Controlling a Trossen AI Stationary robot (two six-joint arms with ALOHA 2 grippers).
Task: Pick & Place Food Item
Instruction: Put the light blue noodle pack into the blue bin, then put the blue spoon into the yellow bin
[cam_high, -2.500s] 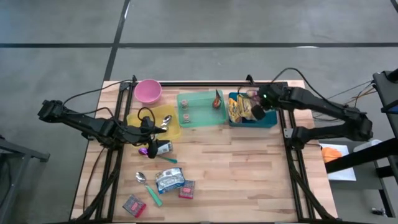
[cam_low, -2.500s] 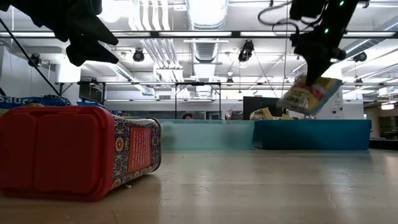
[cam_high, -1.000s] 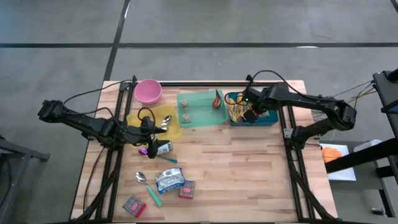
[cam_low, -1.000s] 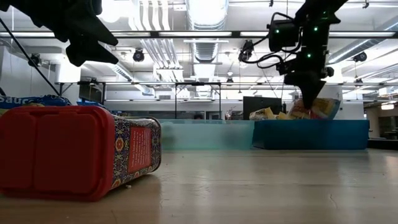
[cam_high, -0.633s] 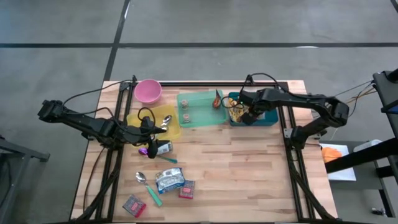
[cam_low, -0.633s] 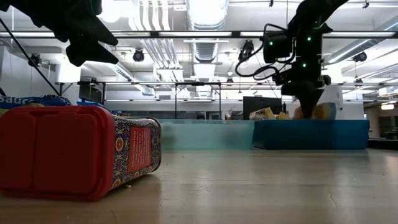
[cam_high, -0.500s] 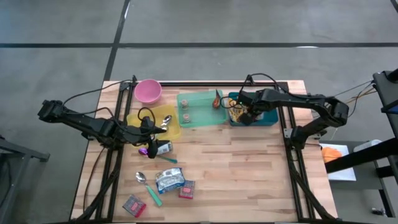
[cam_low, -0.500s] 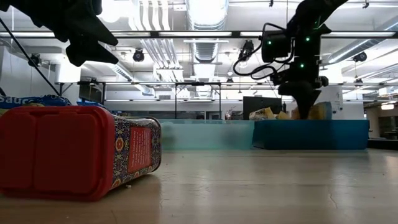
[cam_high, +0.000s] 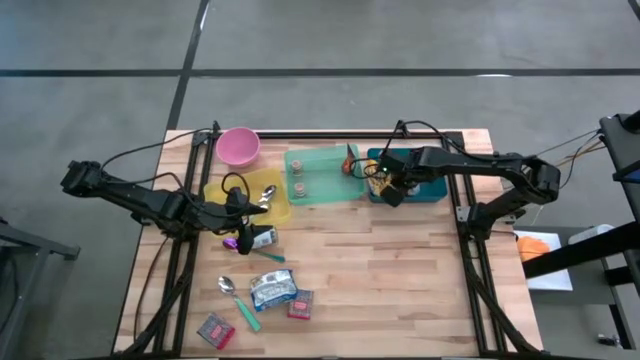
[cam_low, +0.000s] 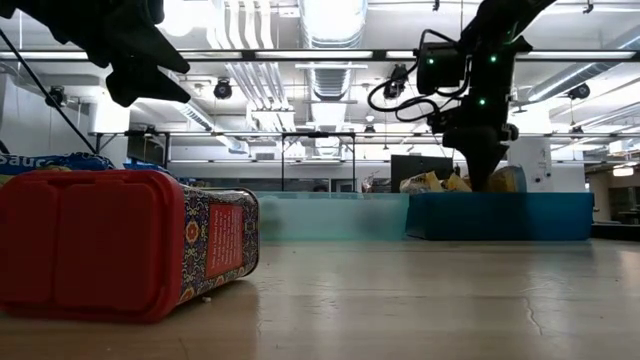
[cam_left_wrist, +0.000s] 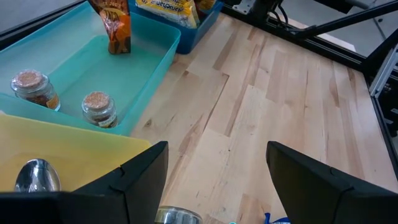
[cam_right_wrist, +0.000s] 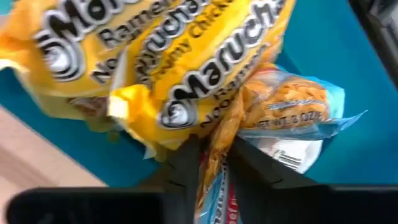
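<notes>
My right gripper (cam_high: 388, 190) reaches down into the blue bin (cam_high: 432, 192) at the table's far right. It stands among yellow ramen packets (cam_right_wrist: 186, 56) and is opening around a snack packet of orange crackers with blue edges (cam_right_wrist: 292, 106). In the low view the right gripper (cam_low: 483, 180) dips behind the blue bin's wall (cam_low: 500, 215). My left gripper (cam_left_wrist: 217, 186) hangs open over the near side of the yellow bin (cam_high: 255, 205), holding nothing. My right gripper is letting go of a crumpled edge of the snack packet (cam_right_wrist: 216, 146) between its two fingers (cam_right_wrist: 186, 165). The fingers come from above, pointing steeply down. The rest of the packet lies in the blue bin against the ramen packets.
A green bin (cam_high: 320, 180) holding two small jars (cam_left_wrist: 96, 109) and an orange pouch sits between the yellow and blue bins. A pink bowl (cam_high: 238, 146) is far left. A red tin (cam_low: 120, 240), a spoon (cam_high: 227, 285) and small packets (cam_high: 272, 290) lie on the near left boards.
My right gripper has moved down and toward the table's left inside the blue bin. The snack packet went with it and has sunk behind the bin's wall in the low view.
</notes>
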